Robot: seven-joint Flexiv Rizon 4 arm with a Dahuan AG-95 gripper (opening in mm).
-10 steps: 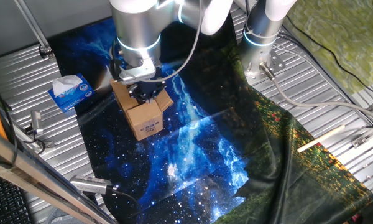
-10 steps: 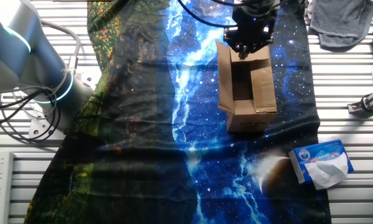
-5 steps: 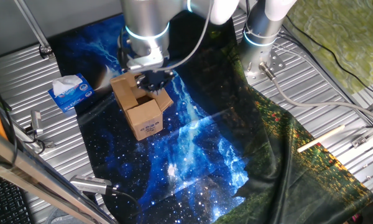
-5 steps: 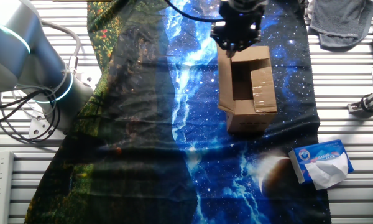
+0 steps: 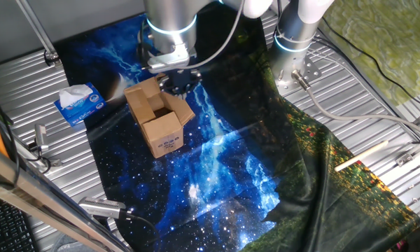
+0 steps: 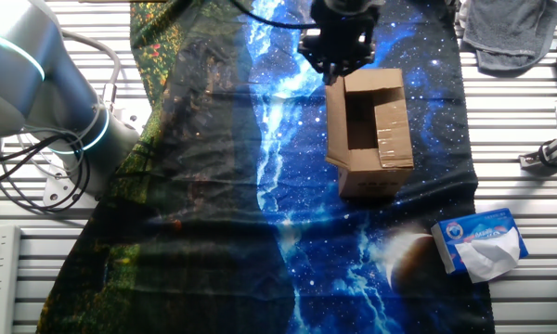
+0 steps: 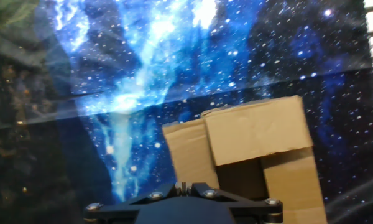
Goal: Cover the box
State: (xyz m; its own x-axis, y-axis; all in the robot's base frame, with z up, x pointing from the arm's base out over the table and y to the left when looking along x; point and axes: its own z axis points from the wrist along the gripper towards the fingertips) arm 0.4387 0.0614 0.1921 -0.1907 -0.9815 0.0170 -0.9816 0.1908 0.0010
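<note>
While the gripper [image 6: 339, 57] hangs just off the box's [image 6: 371, 139] far corner, its top gapes open. The fingers are clenched.

Hand view cuts off the box [image 7: 255, 155]; jaws shut throughout.

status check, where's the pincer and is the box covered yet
Pincer off the box's far corner, holding nothing; shut. Box upright on galaxy cloth, top open, flaps not closed. Tissue box off to the side, not blocking.
</note>
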